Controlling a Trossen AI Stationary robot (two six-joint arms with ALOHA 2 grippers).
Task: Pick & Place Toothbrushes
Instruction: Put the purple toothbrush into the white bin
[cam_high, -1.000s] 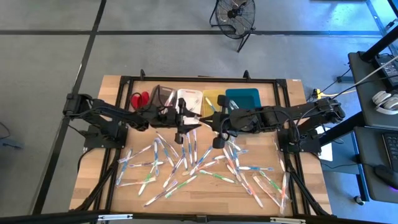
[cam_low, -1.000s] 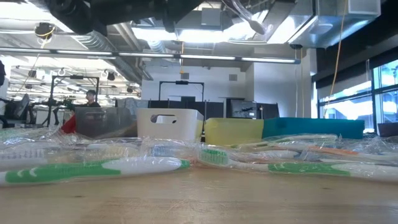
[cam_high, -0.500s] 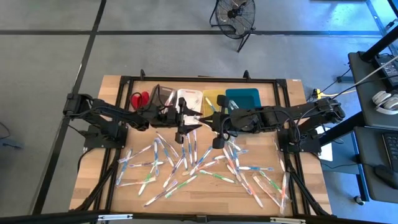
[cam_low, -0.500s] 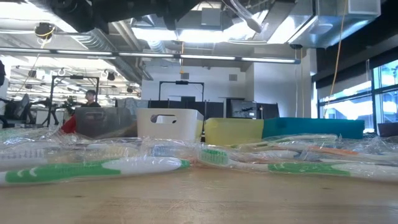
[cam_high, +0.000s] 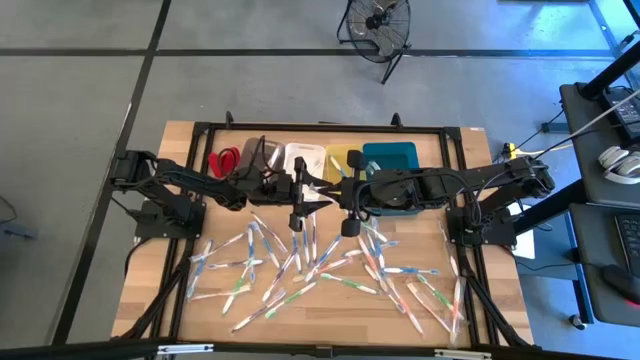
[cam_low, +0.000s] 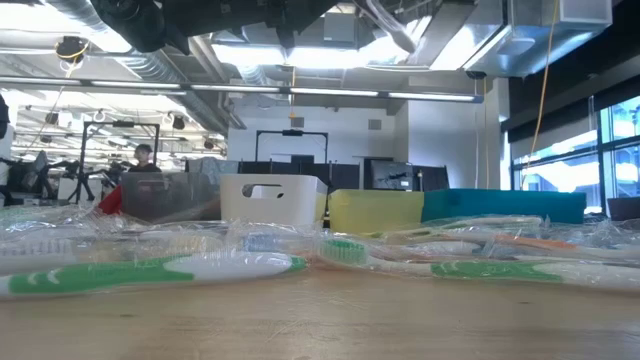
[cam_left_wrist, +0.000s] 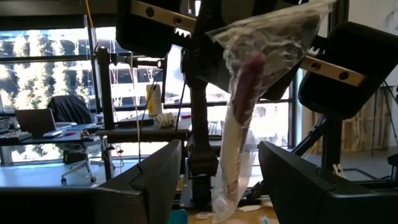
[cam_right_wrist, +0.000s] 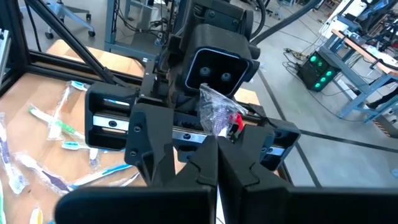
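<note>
Since a second ago, the left arm has reached further across the table towards the right arm, and its jaws have spread a little wider, to about half open, around the wrapped toothbrush (cam_left_wrist: 239, 124), which hangs in the air in its crinkled clear sleeve, dark pinkish head uppermost. That brush is just in front of the white bin (cam_high: 305, 158), above the table, and is pinched by the right gripper (cam_right_wrist: 216, 146), whose two fingers are pressed together on the wrapper, with a tuft of plastic sticking out past them. The left gripper (cam_left_wrist: 219, 158) faces it head-on from the white bin's grey-bin side, its fingers (cam_left_wrist: 155, 180) standing apart on either side of the sleeve's lower end without clearly touching it. The right arm has hardly moved. In front of the white bin, further out across the wooden table (cam_high: 180, 150), the loose toothbrushes (cam_high: 330, 265) lie scattered and crossed over one another, white with green, blue and pink, unchanged. Beside the white bin stand the grey bin (cam_high: 258, 155) on one side and the yellow bin (cam_high: 343, 157) and then the teal bin (cam_high: 390, 158) on the other. A small red object (cam_high: 224, 160) sits beyond the grey bin. Both arms stretch over the row of bins and partly cover them.
</note>
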